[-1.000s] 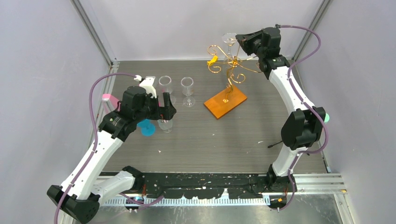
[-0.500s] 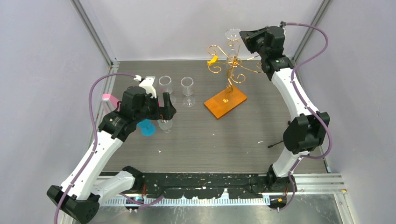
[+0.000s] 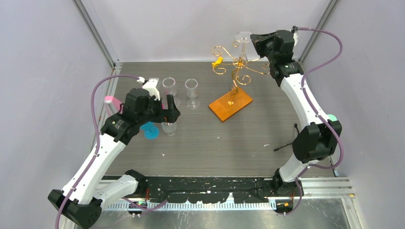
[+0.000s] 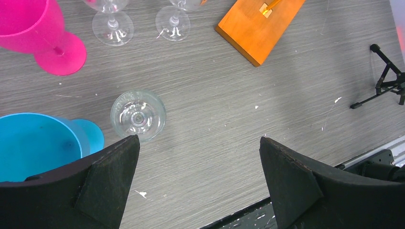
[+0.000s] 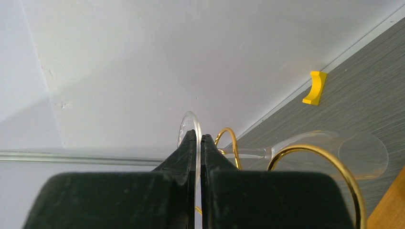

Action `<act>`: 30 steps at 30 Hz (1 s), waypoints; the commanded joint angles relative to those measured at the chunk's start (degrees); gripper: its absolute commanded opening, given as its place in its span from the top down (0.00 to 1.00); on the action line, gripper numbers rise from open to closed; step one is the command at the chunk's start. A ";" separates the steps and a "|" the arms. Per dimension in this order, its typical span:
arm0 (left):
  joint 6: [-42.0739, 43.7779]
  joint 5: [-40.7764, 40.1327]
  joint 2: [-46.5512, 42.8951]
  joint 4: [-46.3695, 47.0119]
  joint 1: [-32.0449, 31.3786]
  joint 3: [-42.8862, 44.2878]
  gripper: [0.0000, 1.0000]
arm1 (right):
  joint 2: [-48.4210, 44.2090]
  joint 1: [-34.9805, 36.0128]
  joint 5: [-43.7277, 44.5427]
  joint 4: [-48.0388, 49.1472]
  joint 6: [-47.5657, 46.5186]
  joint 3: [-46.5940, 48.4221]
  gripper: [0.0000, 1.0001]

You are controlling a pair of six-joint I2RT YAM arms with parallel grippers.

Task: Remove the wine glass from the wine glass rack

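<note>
Grey wood-grain table (image 3: 205, 143) fills a booth with pale lilac walls (image 3: 167, 28) and metal corner posts (image 3: 95, 33). Toward the far right of it stands the wine glass rack (image 3: 235, 71), thin gold wire curling into scrolls above a flat orange base (image 3: 230, 106). A small yellow piece (image 3: 217, 62) sits on one left scroll. A small black tripod (image 3: 286, 145) lies near the table's right edge.

On the left a blue cup (image 3: 150, 130) stands just beside a pink goblet (image 4: 28, 28); the wrist view shows the cup's bare blue inside. Two clear stemmed glasses (image 3: 168, 86) stand upright side by side further back, near the orange base. A third clear glass (image 3: 168, 126) stands upright just beside the blue cup.

The wine glass (image 3: 243, 37) is up at the top of the rack, upside down. In the right wrist view its stem runs across the picture and its bowl sits behind a gold loop. Whether the glass touches the wire I cannot tell.

The right pincer (image 5: 198, 138) is clamped on the thin edge of the wine glass's round foot, its fingers (image 5: 184, 157) nearly together. The left pincer (image 4: 200, 176) hangs above the table over the third clear glass, fingers (image 4: 110, 176) spread wide and holding nothing.
</note>
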 commanded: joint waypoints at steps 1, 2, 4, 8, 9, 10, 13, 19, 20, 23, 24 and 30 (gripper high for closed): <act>-0.13 -0.07 -0.89 1.84 -0.13 -0.27 0.00 | -4.73 0.00 0.87 2.95 1.01 -0.10 1.00; -0.13 -0.08 -0.82 1.82 -0.13 -0.24 0.00 | -5.07 0.00 0.26 2.99 1.52 -0.49 1.00; -0.13 -0.07 -0.74 1.86 -0.13 -0.24 0.00 | -5.60 0.00 -0.64 2.98 2.36 -0.95 1.00; -0.13 0.10 -0.67 2.04 -0.13 -0.20 0.00 | -6.22 0.20 -2.68 3.39 4.23 -1.80 1.00; -0.13 0.11 -0.65 2.10 -0.13 -0.20 0.00 | -6.30 0.23 -2.78 3.69 4.74 -2.04 1.00; -0.13 0.11 -0.62 2.12 -0.13 -0.17 0.00 | -6.37 0.32 -3.97 3.76 5.00 -2.06 1.00; -0.13 0.11 -0.55 2.23 -0.13 -0.08 0.00 | -6.27 0.57 -6.22 4.19 6.42 -2.37 1.00; -0.04 0.02 -0.56 2.21 -0.13 0.03 0.00 | -5.20 1.78 -7.28 6.31 6.86 -1.92 1.00; -0.04 -0.05 -0.54 2.22 -0.13 -0.02 0.00 | -4.96 2.11 -7.36 6.99 6.85 -1.74 1.00; 0.11 -0.24 -0.61 2.21 -0.13 0.00 0.00 | -3.69 2.69 -7.61 7.73 6.84 -0.73 1.00; 0.13 -0.36 -0.64 2.21 -0.13 -0.02 0.01 | -3.46 2.95 -7.66 7.90 6.91 -0.48 1.00; 0.48 -0.97 -0.82 1.83 -0.13 0.19 0.01 | -1.28 4.27 -8.08 9.89 7.15 1.71 1.00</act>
